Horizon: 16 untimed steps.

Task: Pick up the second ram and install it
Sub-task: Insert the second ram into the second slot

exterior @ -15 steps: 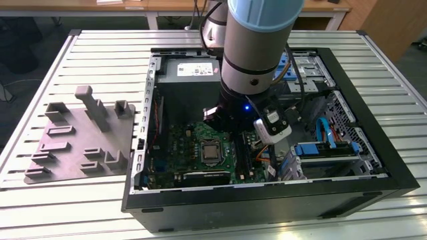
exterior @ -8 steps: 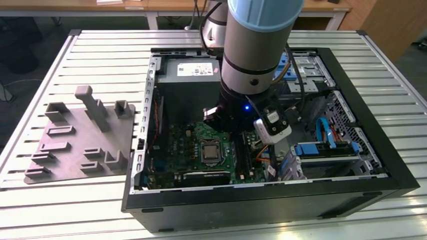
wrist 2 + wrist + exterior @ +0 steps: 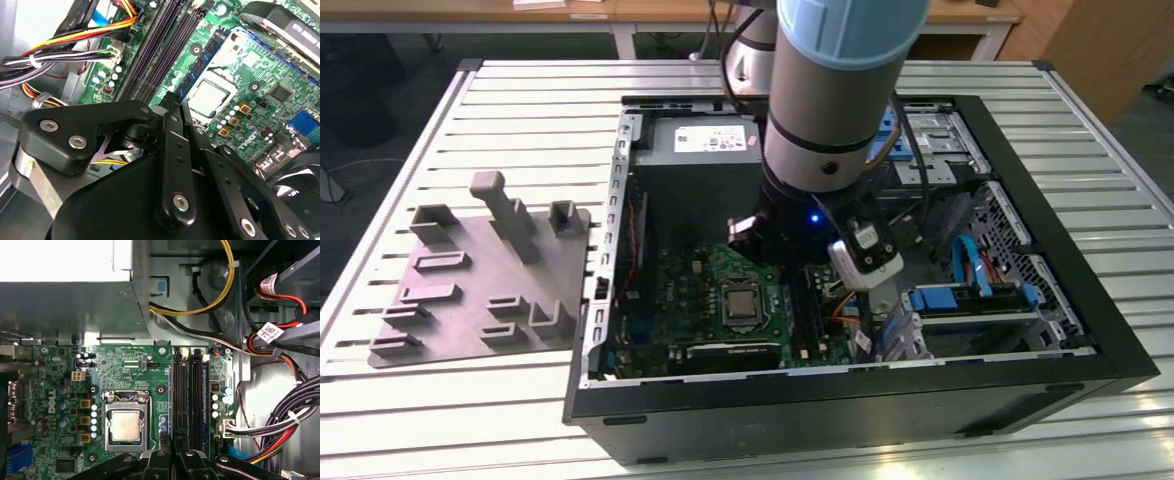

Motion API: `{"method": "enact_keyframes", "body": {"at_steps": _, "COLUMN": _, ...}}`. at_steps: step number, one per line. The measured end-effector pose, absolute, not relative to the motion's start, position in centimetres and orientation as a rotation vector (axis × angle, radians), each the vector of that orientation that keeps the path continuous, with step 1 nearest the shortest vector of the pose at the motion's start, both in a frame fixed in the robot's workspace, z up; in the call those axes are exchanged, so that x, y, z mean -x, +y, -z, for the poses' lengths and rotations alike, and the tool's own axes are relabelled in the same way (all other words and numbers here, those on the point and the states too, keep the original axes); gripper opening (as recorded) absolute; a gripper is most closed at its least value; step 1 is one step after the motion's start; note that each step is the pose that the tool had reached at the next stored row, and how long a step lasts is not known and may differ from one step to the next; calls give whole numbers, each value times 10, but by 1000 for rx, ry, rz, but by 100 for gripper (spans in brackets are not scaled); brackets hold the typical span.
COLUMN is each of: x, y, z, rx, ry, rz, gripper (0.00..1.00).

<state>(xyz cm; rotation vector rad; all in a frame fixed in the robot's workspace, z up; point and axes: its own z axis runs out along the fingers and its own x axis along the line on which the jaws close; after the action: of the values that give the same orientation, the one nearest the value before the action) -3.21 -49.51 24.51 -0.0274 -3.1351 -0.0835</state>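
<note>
The second ram is a thin dark stick with bluish marks, seen edge-on. It lies along the motherboard slot nearest the processor socket. In the first wrist view the second ram runs straight out from between the black fingertips. My gripper is shut on its near end, and the same gripper sits just above the row of long black slots. I cannot tell whether the stick is seated or just above the slot. In the exterior view the arm reaches down into the open computer case and hides the fingers.
Bundled coloured cables run beside the slots on the side away from the socket. The power supply box stands behind the motherboard. A grey fixture plate with upright blocks lies on the slatted table at the exterior view's left.
</note>
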Motion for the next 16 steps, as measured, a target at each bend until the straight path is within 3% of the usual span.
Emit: {"method": "enact_keyframes", "body": {"at_steps": 16, "x": 29, "y": -490, "z": -234, "rx": 27, "ry": -3134, "rz": 83, "gripper": 14}}
